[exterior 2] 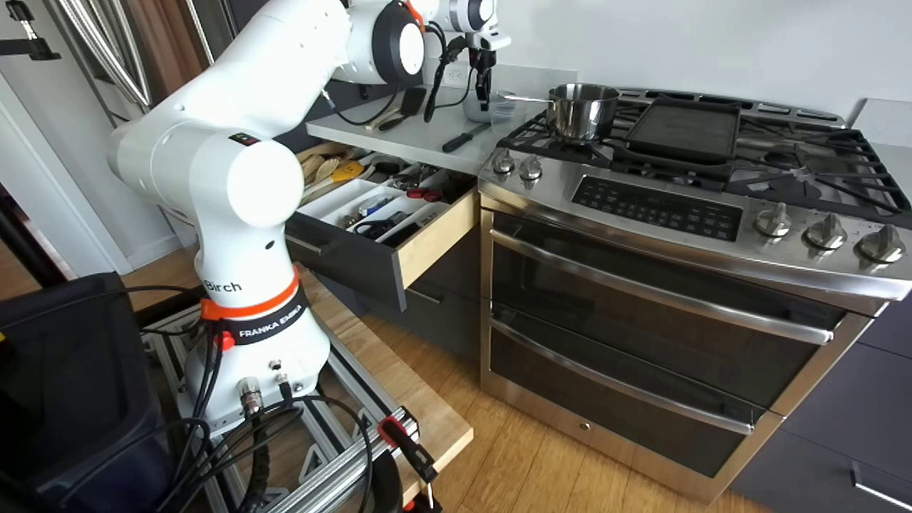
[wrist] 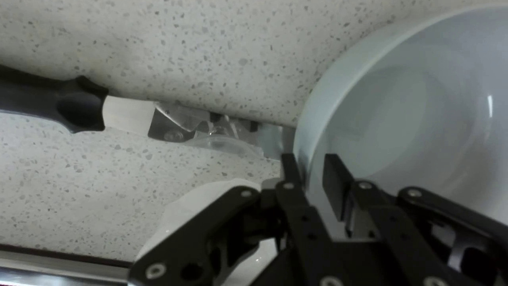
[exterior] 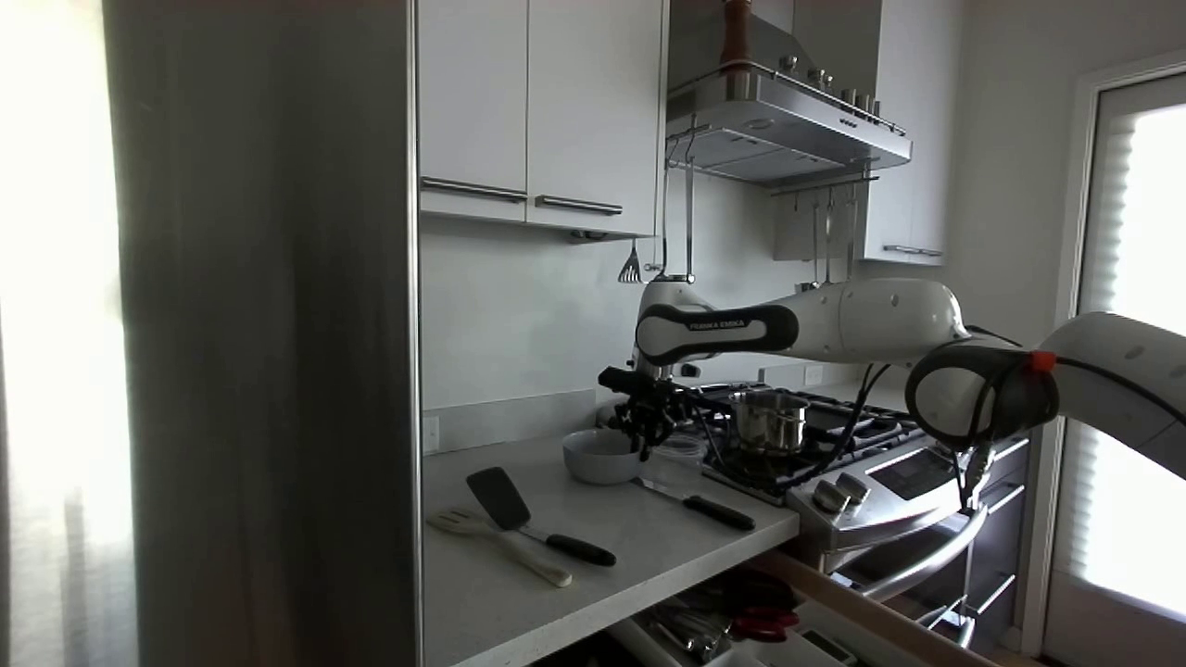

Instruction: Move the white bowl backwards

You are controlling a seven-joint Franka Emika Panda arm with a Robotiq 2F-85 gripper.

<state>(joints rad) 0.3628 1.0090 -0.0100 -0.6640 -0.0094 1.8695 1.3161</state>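
The white bowl stands upright on the counter beside the stove. It also shows in an exterior view, partly behind the gripper. In the wrist view the bowl fills the right side, cut off by the edge. My gripper points down at the bowl's stove-side rim. In the wrist view my gripper has one finger outside the bowl's wall and one inside, with the rim between them. A gap shows between the inner finger and the wall. The outer finger is close to the wall; contact is unclear.
A clear container stands close beside the bowl, near the stove. A black-handled knife lies in front, its blade reaching toward the bowl. A black spatula and a wooden utensil lie nearby. A steel pot stands on the stove. A drawer is open below.
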